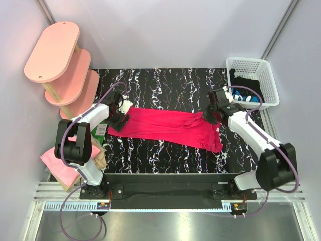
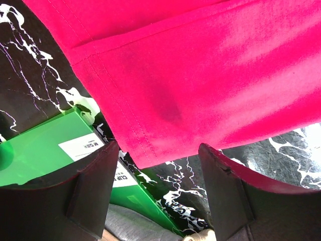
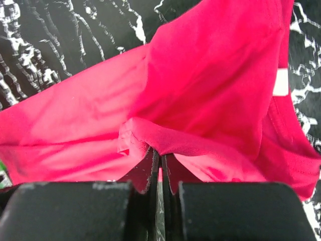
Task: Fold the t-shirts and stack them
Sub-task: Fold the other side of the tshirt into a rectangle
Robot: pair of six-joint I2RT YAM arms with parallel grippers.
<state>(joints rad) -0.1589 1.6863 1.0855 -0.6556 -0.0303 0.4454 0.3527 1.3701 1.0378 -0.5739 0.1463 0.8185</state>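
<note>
top external view gives you the crimson-pink t-shirt [image 1: 168,128] lying in a long band across the middle of the surface [image 1: 165,83]. one end is near the left edge and the other, bunched, reaches toward the right edge. your left gripper [image 1: 122,114] sits at the shirt's left end. on the left wrist view its jaws stand wide apart with the hemmed corner of the cloth lying between them, not pinched. a green box [image 2: 45,150] lies just beside that corner, by the left edge. your right gripper [image 1: 210,116] is at the shirt's right end. on the right wrist view its jaws are closed tight on a raised fold of the crimson cloth. a light pink t-shirt [image 1: 52,160] and a tan t-shirt [image 1: 100,158] lie piled off the near left corner. a white basket [image 1: 266,75] stands at the far right corner, and pink oval shelves [image 1: 60,55] stand beyond the far left corner.
</note>
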